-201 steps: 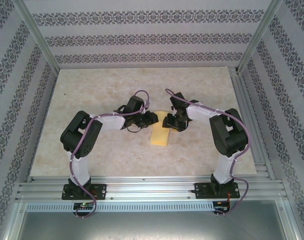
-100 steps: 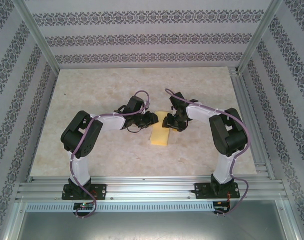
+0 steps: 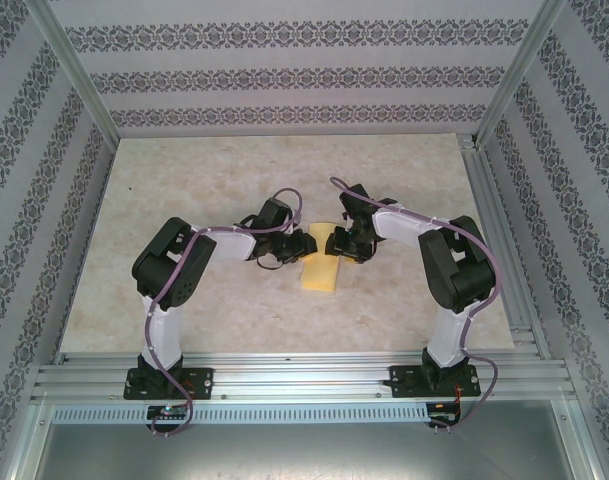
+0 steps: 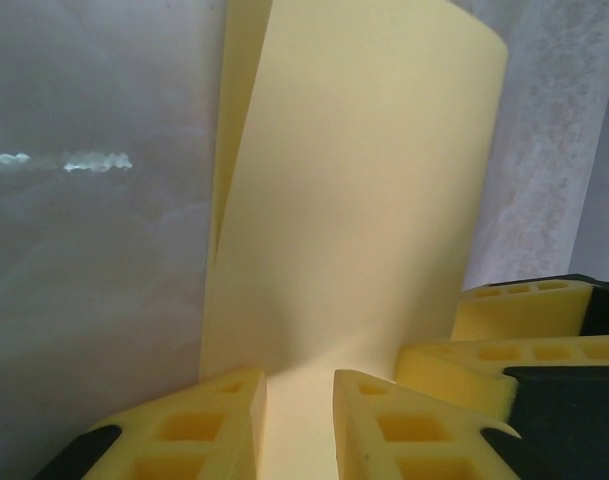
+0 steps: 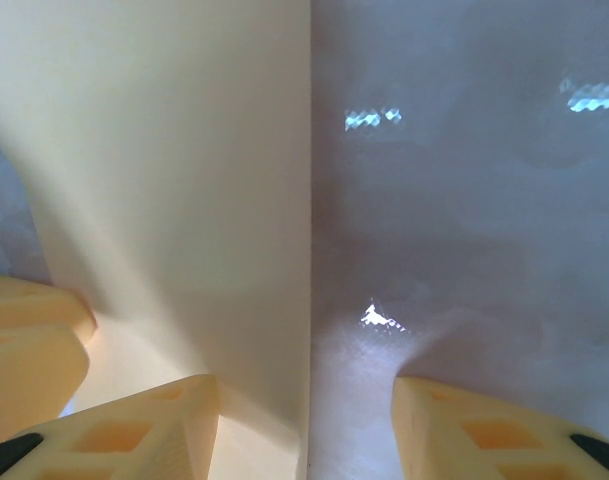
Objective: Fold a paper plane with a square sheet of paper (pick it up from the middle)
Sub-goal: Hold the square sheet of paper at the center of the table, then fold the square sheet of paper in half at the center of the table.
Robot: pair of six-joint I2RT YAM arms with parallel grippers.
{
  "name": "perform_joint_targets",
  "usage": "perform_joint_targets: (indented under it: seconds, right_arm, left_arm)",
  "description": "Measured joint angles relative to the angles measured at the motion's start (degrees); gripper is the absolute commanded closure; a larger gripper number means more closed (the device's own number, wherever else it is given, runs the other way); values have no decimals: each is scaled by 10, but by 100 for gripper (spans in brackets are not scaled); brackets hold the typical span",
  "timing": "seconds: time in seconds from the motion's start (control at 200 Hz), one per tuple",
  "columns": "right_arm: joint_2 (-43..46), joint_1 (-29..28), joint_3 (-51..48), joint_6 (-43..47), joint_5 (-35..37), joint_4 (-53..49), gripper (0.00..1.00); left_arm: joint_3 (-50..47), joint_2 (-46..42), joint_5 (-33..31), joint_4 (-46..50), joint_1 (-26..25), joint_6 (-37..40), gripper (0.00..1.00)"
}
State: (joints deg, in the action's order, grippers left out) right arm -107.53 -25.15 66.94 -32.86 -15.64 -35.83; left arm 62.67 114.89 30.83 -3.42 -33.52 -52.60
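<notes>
The square sheet of paper lies as a narrow pale-yellow strip on the table's middle, between both grippers. My left gripper is at its left edge. In the left wrist view its yellow fingertips stand a narrow gap apart over the paper, whose upper layer curls up off the lower one. My right gripper is at the strip's far right end, half open. One finger rests over the paper, the other over bare table, straddling the paper's straight edge.
The marble-patterned table is ringed by aluminium rails and patterned walls. The right gripper's yellow fingers sit close beside the left one's, and a left finger shows beside the right gripper.
The left arm's elbow has swung right and its gripper has edged down and closer onto the paper, its jaws narrowing slightly. The right arm and the paper have stayed put.
</notes>
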Motion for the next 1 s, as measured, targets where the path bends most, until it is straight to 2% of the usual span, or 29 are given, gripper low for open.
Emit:
perform_joint_targets:
  seconds: [0.515, 0.605, 0.804, 0.999]
  right_arm:
    - [26, -2, 1, -1, -5, 14, 49]
    - [55, 2, -5, -4, -18, 31, 54]
    - [84, 11, -31, -20, -58, 85, 80]
    - [73, 17, -64, -36, -90, 126, 87]
  left_arm:
    - [0, 0, -7, 5, -1, 3, 76]
    - [0, 0, -8, 5, -2, 5, 76]
    - [2, 0, -11, 10, -3, 9, 76]
    - [4, 0, -11, 14, -3, 11, 76]
